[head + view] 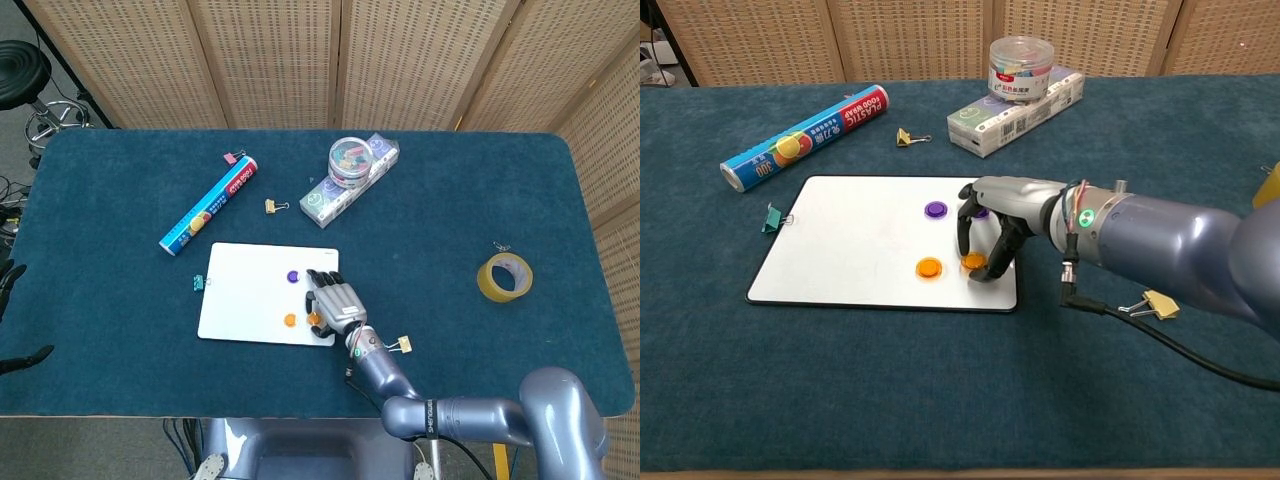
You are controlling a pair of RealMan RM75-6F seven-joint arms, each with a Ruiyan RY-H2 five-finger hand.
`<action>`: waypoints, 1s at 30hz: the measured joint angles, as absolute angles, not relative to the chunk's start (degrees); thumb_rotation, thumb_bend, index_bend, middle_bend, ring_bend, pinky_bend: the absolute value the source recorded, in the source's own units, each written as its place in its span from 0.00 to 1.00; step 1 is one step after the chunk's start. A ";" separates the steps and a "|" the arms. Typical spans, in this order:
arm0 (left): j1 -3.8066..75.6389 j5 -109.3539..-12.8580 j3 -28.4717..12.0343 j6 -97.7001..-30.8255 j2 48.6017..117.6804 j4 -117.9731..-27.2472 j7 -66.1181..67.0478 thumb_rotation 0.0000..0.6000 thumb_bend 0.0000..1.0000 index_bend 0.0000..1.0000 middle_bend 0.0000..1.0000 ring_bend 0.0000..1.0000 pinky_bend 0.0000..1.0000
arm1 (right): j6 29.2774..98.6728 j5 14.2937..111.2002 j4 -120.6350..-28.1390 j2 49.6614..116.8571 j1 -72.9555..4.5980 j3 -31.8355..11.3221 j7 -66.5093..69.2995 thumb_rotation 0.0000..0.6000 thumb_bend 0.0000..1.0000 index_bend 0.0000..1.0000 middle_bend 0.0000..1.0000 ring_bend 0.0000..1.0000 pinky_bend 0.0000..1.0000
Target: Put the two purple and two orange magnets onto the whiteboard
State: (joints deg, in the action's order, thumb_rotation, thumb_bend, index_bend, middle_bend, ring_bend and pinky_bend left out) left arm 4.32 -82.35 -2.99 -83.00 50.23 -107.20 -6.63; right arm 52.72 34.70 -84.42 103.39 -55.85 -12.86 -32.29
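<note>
Four magnets sitting on whiteboard: orange magnet pinched under right hand fingertips, second orange just left, purple ones behind fingers. Risk: dragging pinched magnet off near edge when lifting away.

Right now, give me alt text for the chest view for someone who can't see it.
The robot's right hand reaches over a whiteboard, fingertips at an orange magnet. Another orange magnet and two purple magnets also sit on the board.
</note>
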 measured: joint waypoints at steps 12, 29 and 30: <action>4.39 -82.33 -3.00 -82.87 50.16 -107.16 -6.74 1.00 0.07 0.00 0.00 0.00 0.00 | 52.53 35.23 -84.91 103.01 -55.84 -12.64 -31.43 1.00 0.40 0.39 0.00 0.00 0.00; 4.20 -82.82 -2.87 -83.37 50.39 -107.20 -6.37 1.00 0.07 0.00 0.00 0.00 0.00 | 59.88 48.03 -98.29 93.13 -51.36 -10.74 -29.60 1.00 0.40 0.40 0.00 0.00 0.00; 4.16 -82.88 -2.86 -83.46 50.43 -107.20 -6.32 1.00 0.07 0.00 0.00 0.00 0.00 | 60.83 49.84 -99.10 91.94 -50.55 -10.23 -29.24 1.00 0.40 0.40 0.00 0.00 0.00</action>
State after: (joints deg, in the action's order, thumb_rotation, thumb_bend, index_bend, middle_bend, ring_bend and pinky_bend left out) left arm 4.16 -82.88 -2.86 -83.46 50.43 -107.20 -6.32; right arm 60.83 49.84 -99.10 91.94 -50.55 -10.23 -29.24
